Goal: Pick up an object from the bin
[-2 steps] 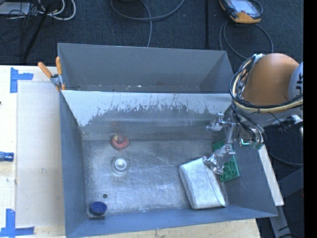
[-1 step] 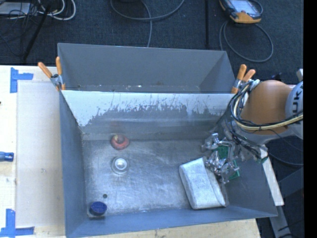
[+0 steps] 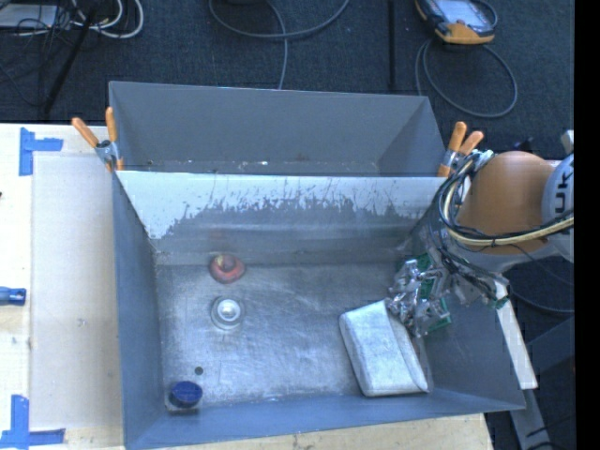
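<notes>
My gripper [image 3: 412, 312] hangs low at the right side of the bin, its metal and green parts just above the upper right corner of a pale grey rectangular block [image 3: 380, 350]. The block lies flat on the bin floor near the front right. Whether the fingertips touch it is hidden by the gripper's own body. Nothing shows between the fingers.
A small reddish round piece [image 3: 226, 268] and a clear round cap-like thing [image 3: 226, 311] lie at the left of the floor. A blue round cap [image 3: 186, 395] sits in the front left corner. The arm with its orange cover and cables reaches in over the right wall.
</notes>
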Robot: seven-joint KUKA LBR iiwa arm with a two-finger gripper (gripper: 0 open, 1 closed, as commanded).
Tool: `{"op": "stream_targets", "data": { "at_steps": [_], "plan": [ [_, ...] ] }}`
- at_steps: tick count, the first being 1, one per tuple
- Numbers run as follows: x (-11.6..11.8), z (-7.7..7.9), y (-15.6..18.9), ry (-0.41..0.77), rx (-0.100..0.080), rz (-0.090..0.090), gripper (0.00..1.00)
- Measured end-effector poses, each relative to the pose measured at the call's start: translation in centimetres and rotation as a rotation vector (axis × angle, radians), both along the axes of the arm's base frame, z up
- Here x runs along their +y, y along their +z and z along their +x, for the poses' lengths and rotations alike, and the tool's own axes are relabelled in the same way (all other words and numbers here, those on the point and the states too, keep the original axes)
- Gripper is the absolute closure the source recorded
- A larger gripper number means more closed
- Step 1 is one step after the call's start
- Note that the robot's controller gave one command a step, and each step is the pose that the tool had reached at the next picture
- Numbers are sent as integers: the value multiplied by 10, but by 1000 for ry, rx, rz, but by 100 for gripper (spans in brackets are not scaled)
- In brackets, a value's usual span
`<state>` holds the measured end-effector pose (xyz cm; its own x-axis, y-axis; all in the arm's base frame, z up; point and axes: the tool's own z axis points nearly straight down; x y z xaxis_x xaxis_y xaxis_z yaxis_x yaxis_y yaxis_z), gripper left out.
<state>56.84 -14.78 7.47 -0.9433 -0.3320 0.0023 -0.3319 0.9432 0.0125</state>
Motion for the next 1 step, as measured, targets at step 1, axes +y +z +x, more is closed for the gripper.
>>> {"op": "stream_targets", "data": {
  "at_steps": [1],
  "plan": [
    [10,0,166,60,-16,-12,100]
  ]
}}
